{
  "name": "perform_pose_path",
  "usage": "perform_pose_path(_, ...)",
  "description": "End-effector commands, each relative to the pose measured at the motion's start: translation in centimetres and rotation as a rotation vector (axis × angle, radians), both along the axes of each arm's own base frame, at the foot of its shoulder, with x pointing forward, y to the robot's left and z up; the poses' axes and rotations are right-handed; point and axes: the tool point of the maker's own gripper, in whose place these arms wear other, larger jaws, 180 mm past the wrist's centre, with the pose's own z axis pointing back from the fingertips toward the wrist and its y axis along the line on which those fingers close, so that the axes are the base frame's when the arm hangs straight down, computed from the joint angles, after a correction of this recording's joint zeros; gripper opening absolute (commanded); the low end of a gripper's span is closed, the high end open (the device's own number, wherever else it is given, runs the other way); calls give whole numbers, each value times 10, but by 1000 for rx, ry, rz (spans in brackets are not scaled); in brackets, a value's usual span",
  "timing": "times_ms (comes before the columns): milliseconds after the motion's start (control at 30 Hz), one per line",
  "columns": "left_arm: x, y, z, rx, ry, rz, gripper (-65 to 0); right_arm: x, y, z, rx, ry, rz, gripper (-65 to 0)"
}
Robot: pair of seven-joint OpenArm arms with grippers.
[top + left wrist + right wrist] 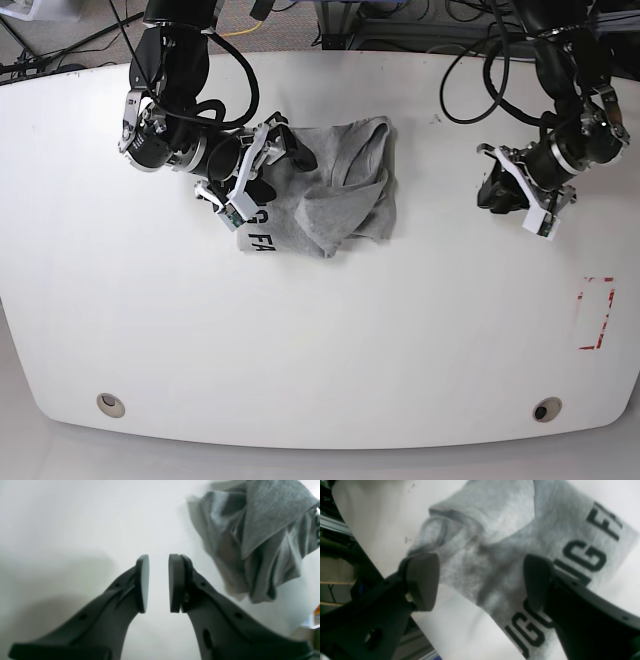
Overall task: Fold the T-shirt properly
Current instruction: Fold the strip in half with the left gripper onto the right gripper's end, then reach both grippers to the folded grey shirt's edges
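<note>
1. Lying crumpled on the white table (pixel 320 330), the grey T-shirt (pixel 335 190) is seen toward the far side, left of centre in the base view, with black block lettering (pixel 585 555) exposed at its near-left corner.
2. The right gripper (pixel 480 580) is held over the lettered edge of the T-shirt; its fingers (pixel 422 580) are spread wide, with cloth seen between them but nothing clamped.
3. The left gripper (pixel 158 582) is held over bare table, well apart from the T-shirt; its pads (pixel 143 582) are parted by a narrow gap, and nothing is grasped.
4. A red taped outline (pixel 597 312) is marked near the table's right edge in the base view.
</note>
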Motion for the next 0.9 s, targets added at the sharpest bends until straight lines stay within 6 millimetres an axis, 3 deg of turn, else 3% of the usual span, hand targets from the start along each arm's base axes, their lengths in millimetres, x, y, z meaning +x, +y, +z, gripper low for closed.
perform_pose_path(0,1,9,12,22,-32,-16,-521,7,5,5,36,-18,4,-160)
perform_pose_path(133,-5,23,11,75,-13,-27,-521,14,26,9,62,-35,64,-160)
perform_pose_path(400,-15,34,6,117,20,-35,-522,37,90,7,183,6,178,-162)
perform_pose_path(600,-16,27,14,136,-7,-62,-522,69,127,45,263,-59,219,-162)
perform_pose_path(800,-13,10,19,140,-26,-116,-521,93,131,77,272,-143,225,-162)
perform_pose_path(867,-12,0,24,144,-44,-149,-519,100,111,72,246,-146,190,-162)
